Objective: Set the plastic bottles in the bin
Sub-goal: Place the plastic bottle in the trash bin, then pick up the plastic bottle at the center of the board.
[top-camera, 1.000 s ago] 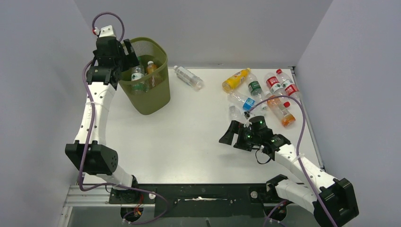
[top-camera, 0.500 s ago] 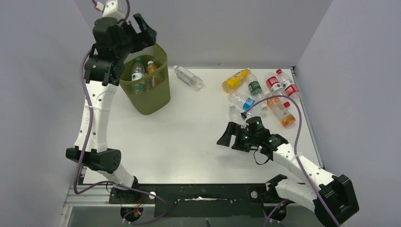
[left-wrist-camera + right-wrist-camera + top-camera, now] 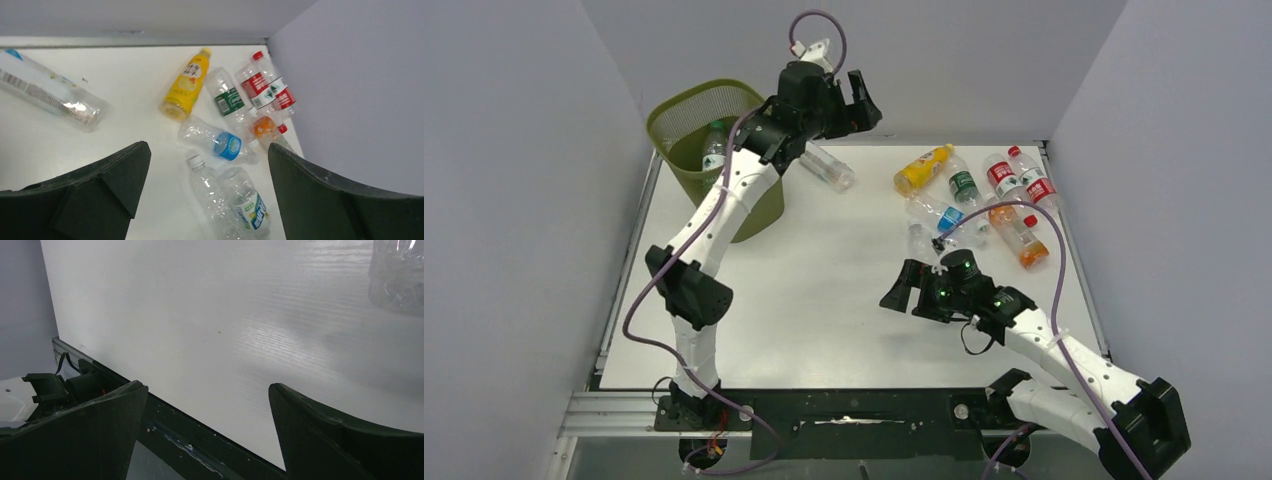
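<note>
Left gripper (image 3: pixel 864 100) wide open, empty, high beside bin (image 3: pixel 664 105); right gripper (image 3: pixel 906 288) wide open, empty, over table (image 3: pixel 824 260).

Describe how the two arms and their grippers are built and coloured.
The left arm and right arm have white tubular links with chunky black joints. A purple cable runs along each, looping free above the left wrist. The left gripper and right gripper carry broad, dark wedge-shaped fingers. Small green lights glow on the right wrist.

White links (image 3: pixel 724 205); black joints (image 3: pixel 692 292); purple cables (image 3: pixel 625 322)
</note>
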